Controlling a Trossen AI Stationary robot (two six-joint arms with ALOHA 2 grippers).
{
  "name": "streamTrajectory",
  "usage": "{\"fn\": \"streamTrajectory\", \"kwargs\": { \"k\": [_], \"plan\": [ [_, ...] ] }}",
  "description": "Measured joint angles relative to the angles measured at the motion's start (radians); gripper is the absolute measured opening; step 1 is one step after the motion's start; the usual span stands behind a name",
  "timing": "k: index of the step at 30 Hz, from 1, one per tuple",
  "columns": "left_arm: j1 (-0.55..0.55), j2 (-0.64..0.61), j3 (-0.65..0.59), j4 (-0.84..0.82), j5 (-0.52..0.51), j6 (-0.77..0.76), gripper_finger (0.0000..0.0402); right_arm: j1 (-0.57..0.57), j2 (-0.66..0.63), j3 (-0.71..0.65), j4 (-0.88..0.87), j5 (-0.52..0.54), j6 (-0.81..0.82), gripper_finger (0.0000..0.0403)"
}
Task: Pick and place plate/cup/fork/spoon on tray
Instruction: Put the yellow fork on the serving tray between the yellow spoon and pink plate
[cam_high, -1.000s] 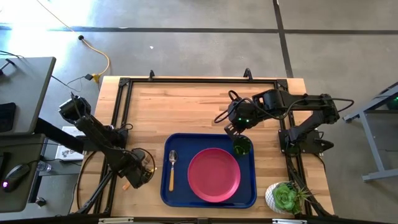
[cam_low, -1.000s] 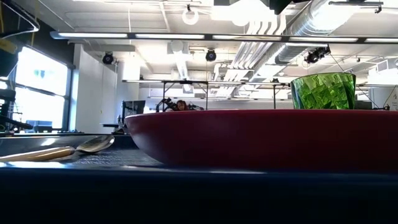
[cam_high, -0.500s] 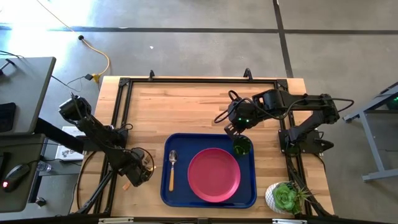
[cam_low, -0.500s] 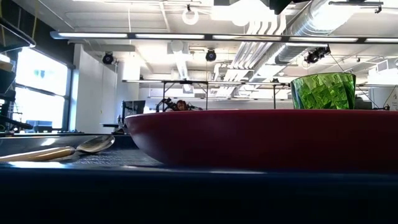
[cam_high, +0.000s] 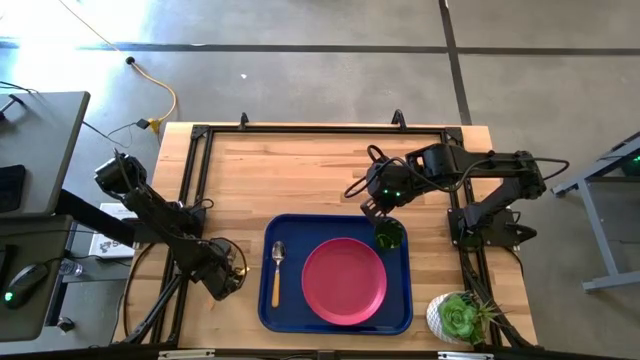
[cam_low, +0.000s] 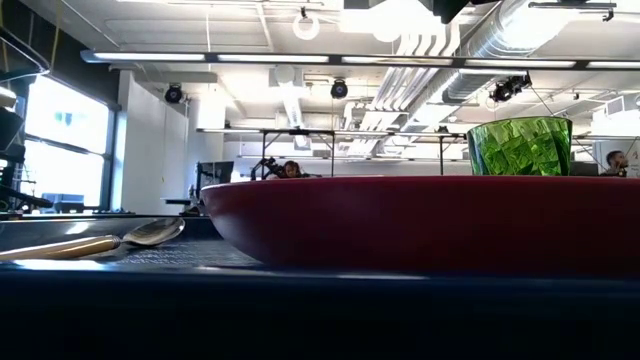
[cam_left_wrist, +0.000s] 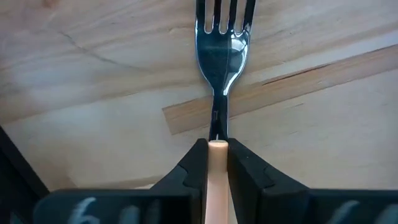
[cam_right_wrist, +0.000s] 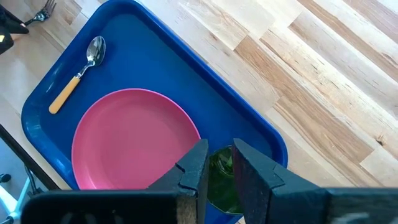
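Left arm: the left gripper (cam_left_wrist: 217, 163) sits low over the bare wood just left of the tray (cam_high: 266, 300), its fingers (cam_left_wrist: 194, 167) pressed onto the fork (cam_left_wrist: 221, 50) by its pale orange handle, tines pointing away. A second ago those fingers stood wide around it; they have now drawn in.
Fork: flat on the table, outside the tray, and the last piece to go.
Tray: the spoon (cam_high: 277, 270) lies along its left side, the plate (cam_high: 344, 281) fills the middle, the cup (cam_high: 389, 235) stands in the far right corner.
Right arm: the right gripper (cam_right_wrist: 218, 163) hangs high above the cup, unmoved, fingers a little apart and holding nothing.
Reading: with the grip made, a lift and a short carry rightward would likely finish the setting.
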Motion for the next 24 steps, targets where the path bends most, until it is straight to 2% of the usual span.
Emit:
{"fn": "streamTrajectory", "kwargs": {
  "k": [5,10,13,20,24],
  "plan": [
    [0.0,0.003,0.04,0.024,-0.042,-0.038,0.0031,0.0,0.0,0.0,0.0,0.0,0.017,0.0063],
    [0.002,0.003,0.089,0.013,-0.17,-0.082,0.0033,0.0,0.0,0.0,0.0,-0.003,0.024,0.0063],
    [0.006,0.003,0.114,0.007,-0.212,-0.088,0.0035,0.0,0.0,0.0,0.001,-0.017,0.025,0.0063],
    [0.031,0.003,0.175,0.01,-0.356,-0.081,0.0035,0.0,0.0,0.0,0.001,-0.018,0.025,0.0063],
    [0.06,0.002,0.204,0.012,-0.378,-0.028,0.0036,0.0,0.0,0.0,0.001,0.007,0.025,0.0063]
  ]
}}
